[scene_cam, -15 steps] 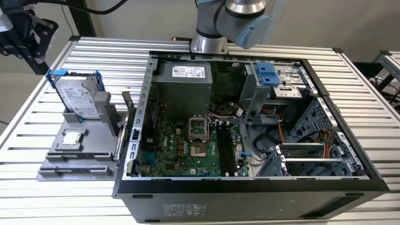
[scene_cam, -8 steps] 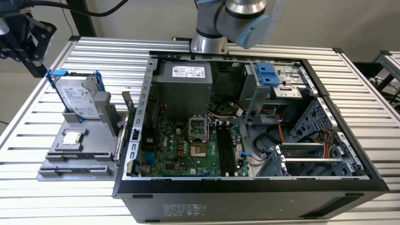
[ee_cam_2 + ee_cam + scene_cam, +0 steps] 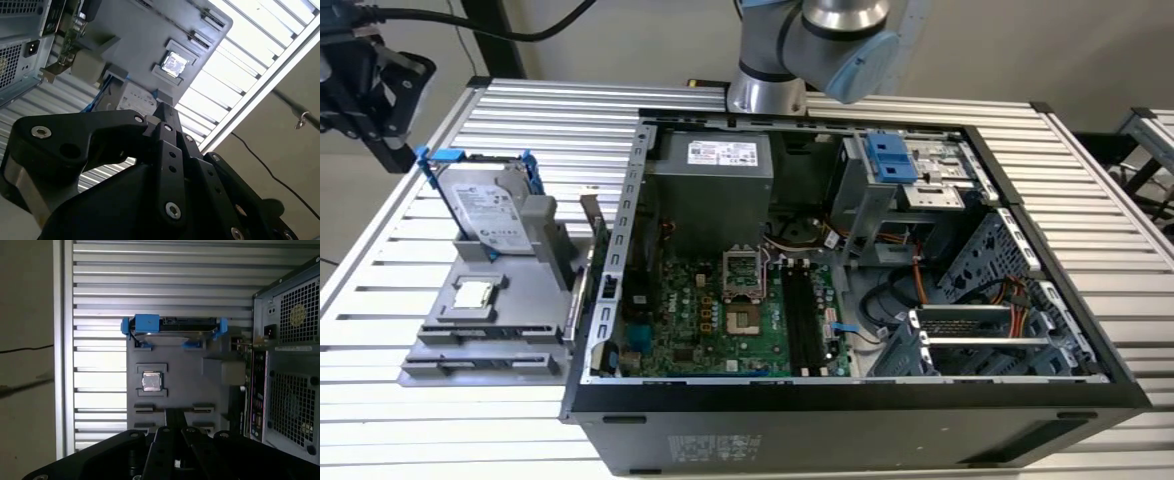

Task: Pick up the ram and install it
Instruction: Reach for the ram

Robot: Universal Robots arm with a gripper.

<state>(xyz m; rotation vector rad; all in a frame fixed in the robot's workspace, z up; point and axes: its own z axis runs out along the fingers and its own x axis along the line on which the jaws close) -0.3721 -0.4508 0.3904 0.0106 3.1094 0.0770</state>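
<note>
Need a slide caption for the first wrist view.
Gripper pointed at the gray tray with hard drive and CPU, PC case alongside.

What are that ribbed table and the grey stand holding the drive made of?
The table looks like bare aluminium: pale silvery slats with a dull sheen. The grey stand seems to be matte plastic, an even grey without glints, though painted metal is possible. The drive has a shiny, metal-looking face in a bright blue, probably plastic, frame.
</note>
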